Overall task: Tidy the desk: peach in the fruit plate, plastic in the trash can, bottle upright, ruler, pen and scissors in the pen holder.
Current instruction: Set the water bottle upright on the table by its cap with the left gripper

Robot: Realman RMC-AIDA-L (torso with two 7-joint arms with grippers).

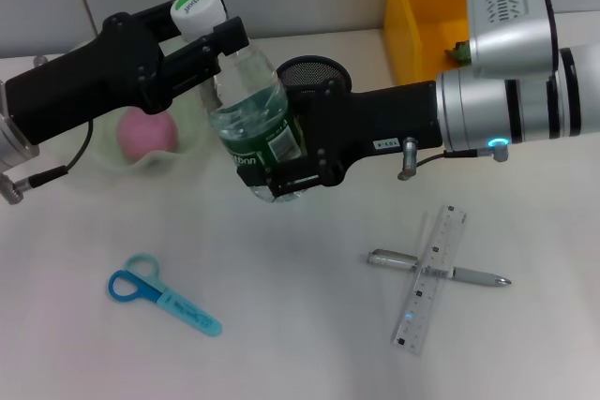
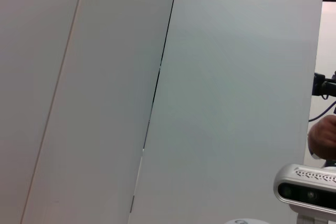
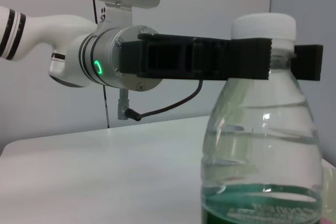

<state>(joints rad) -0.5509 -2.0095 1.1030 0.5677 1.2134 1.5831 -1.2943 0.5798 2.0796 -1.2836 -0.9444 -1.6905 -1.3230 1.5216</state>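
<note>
Now, from the head view, both grippers are on the bottle (image 1: 251, 110), which is held tilted over the desk (image 1: 300, 344). The left gripper (image 1: 208, 37) is closed around its neck just under the white cap, and the right gripper (image 1: 281, 161) is clamped on the green-labelled lower body. The bottle's base shows below the right gripper, clear of the desk. The pen holder (image 1: 314, 70) peeks out behind the right gripper, mostly hidden. The peach (image 1: 145, 132) sits in the fruit plate (image 1: 192, 128), partly behind the left arm. The trash can (image 1: 417, 16) is cut off at the top edge. The scissors (image 1: 159, 295) lie near the front left; the ruler (image 1: 431, 278) lies across the pen (image 1: 441, 269) at the front right.

Over to the left wrist view: mostly wall panels here, with the right arm's wrist camera at the lower right, no bottle, no fingers.

Right wrist view: close up, the bottle (image 3: 262, 140) stands large at the right of the frame and the left gripper (image 3: 273, 59) grips its neck below the cap; the right gripper's own fingers don't show.
</note>
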